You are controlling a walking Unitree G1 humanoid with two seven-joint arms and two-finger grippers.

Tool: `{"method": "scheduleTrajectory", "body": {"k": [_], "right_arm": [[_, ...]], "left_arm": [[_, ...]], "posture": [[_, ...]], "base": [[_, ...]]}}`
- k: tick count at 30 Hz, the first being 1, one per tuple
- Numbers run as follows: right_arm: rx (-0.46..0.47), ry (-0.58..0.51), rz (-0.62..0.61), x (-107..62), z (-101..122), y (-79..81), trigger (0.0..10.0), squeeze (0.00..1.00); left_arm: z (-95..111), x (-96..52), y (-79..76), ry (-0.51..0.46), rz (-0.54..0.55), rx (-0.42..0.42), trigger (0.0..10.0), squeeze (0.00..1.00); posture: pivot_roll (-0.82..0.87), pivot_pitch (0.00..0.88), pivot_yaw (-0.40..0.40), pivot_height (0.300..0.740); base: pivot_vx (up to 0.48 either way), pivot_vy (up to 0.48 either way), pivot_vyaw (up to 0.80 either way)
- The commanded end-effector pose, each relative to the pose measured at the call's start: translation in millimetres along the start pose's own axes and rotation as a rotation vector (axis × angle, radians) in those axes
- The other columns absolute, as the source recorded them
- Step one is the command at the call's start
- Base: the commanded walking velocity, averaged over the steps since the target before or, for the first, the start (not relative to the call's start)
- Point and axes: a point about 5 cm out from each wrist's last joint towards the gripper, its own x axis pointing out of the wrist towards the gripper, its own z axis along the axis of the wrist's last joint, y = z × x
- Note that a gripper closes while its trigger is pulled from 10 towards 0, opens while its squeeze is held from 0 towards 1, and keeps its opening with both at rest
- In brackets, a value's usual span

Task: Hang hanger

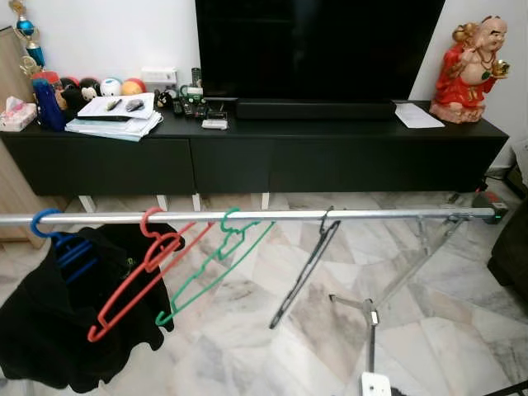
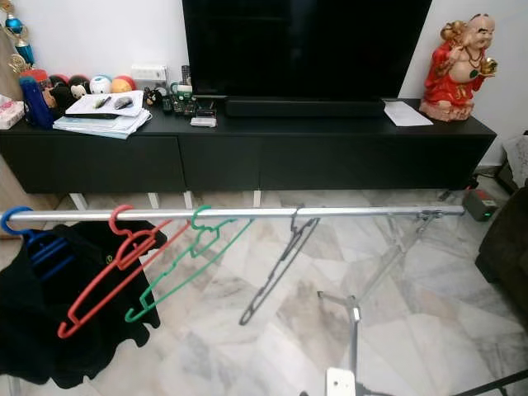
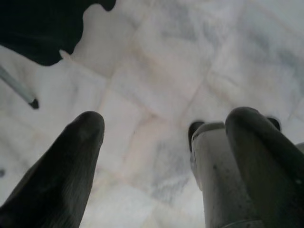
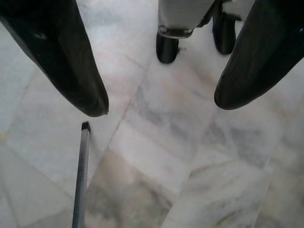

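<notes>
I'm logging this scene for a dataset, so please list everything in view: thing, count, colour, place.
Rail: one, silver, across the foreground on a folding stand.
Blue hanger: one, on the rail at its left end, carrying a black garment.
Red hanger: one, on the rail, right of the blue one.
Green hanger: one, on the rail, right of the red one.
Black hanger: one, on the rail near its middle.
TV cabinet: one, black, against the wall.
Television: one, black, on the cabinet.
Figurine: one, red, on the cabinet's right end.
Papers: stack, white, on the cabinet's left part.
Left gripper: jaws open, over the marble floor.
Right gripper: jaws open, over the floor.
</notes>
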Motion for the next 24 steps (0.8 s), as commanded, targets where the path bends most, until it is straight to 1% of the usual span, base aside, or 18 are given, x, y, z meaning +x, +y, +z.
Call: {"method": "scheduleTrajectory", "body": {"k": [1,2,4,7,8,9,10,11,12,14,18,24], "right_arm": [[0.004,0.000,0.002,-0.1,-1,1.9,10.0,0.00],[0.004,0.000,0.002,-0.1,-1,2.2,10.0,0.00],[0.005,0.000,0.002,-0.1,-1,2.6,10.0,0.00],[0.007,0.000,0.002,-0.1,-1,3.4,10.0,0.00],[0.007,0.000,0.002,-0.1,-1,3.5,10.0,0.00],[0.013,-0.003,0.002,0.0,-1,4.0,10.0,0.00],[0.013,-0.003,0.002,0.0,-1,4.0,10.0,0.00],[0.014,-0.004,0.002,0.0,-1,4.4,10.0,0.00],[0.018,-0.008,0.001,0.0,-1,4.5,10.0,0.00],[0.023,-0.009,-0.003,-0.1,-1,4.4,10.0,0.00],[0.024,-0.014,-0.002,-0.2,-1,4.5,10.0,0.00],[0.023,-0.014,-0.005,-0.4,-2,4.2,10.0,0.00]], "left_arm": [[-38,-28.4,-72.8,0.163,-0.211,0.017,10.0,0.00],[-35,-31.4,-85.8,0.164,-0.223,0.020,10.0,0.00],[-33,-33.5,-94.2,0.164,-0.230,0.023,10.0,0.00],[-29,-38.9,-111.7,0.167,-0.248,0.030,10.0,0.00],[-28,-39.8,-114.1,0.167,-0.251,0.031,10.0,0.00],[-27,-43.3,-122.1,0.167,-0.259,0.035,10.0,0.00],[-27,-43.3,-122.1,0.167,-0.259,0.035,10.0,0.00],[-26,-45.9,-128.1,0.167,-0.264,0.038,10.0,0.00],[-29,-39.7,-113.0,0.165,-0.246,0.038,10.0,0.00],[-31,-33.0,-95.0,0.162,-0.224,0.039,10.0,0.00],[-32,-30.8,-88.6,0.161,-0.215,0.044,10.0,0.00],[-33,-30.2,-86.0,0.162,-0.221,0.050,10.0,0.00]], "posture": [[0.00,0.113,-0.088,0.740],[0.00,0.113,-0.087,0.740],[0.00,0.113,-0.086,0.740],[0.00,0.111,-0.082,0.740],[0.00,0.110,-0.081,0.740],[0.00,0.107,-0.079,0.740],[0.00,0.107,-0.079,0.740],[0.00,0.105,-0.077,0.740],[0.00,0.104,-0.076,0.740],[0.00,0.100,-0.074,0.740],[-0.01,0.093,-0.072,0.740],[-0.01,0.081,-0.069,0.740]], "base": [[0.000,-0.345,0.00],[0.000,-0.345,0.00],[0.000,-0.345,0.00],[0.000,-0.347,0.00],[0.000,-0.345,0.00],[0.000,-0.345,0.00],[0.000,-0.345,0.00],[0.000,-0.345,0.00],[0.000,-0.345,0.00],[0.000,-0.345,0.00],[0.000,-0.345,0.00],[0.000,-0.344,0.00]]}}
